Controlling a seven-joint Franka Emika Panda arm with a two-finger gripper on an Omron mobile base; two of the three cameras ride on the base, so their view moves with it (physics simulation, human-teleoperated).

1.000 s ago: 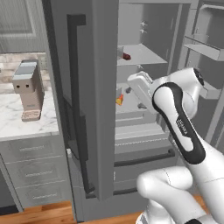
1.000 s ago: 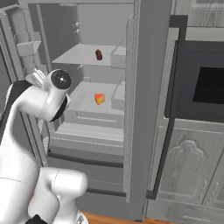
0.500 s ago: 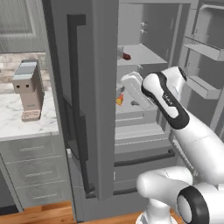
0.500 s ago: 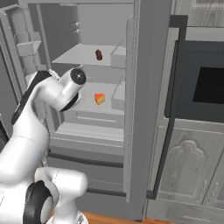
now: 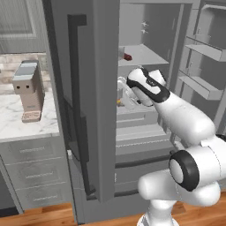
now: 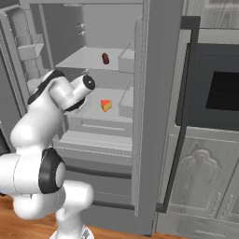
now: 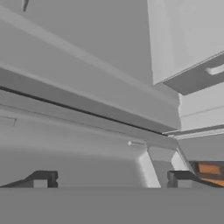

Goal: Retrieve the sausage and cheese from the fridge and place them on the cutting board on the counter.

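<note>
Here the gripper [image 7: 111, 179] is wide open and holds nothing inside the fridge [image 6: 154, 116], near the cheese [image 6: 106, 105], with the sausage [image 6: 105, 58] one shelf above.

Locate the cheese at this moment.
In the right base view the cheese lies on the open fridge's middle shelf, one shelf below the sausage.

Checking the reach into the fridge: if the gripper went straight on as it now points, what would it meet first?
Probably bare fridge shelf. The gripper, jaws open, has no item between them; the cheese sits off to one side. Depth is unclear.
</note>
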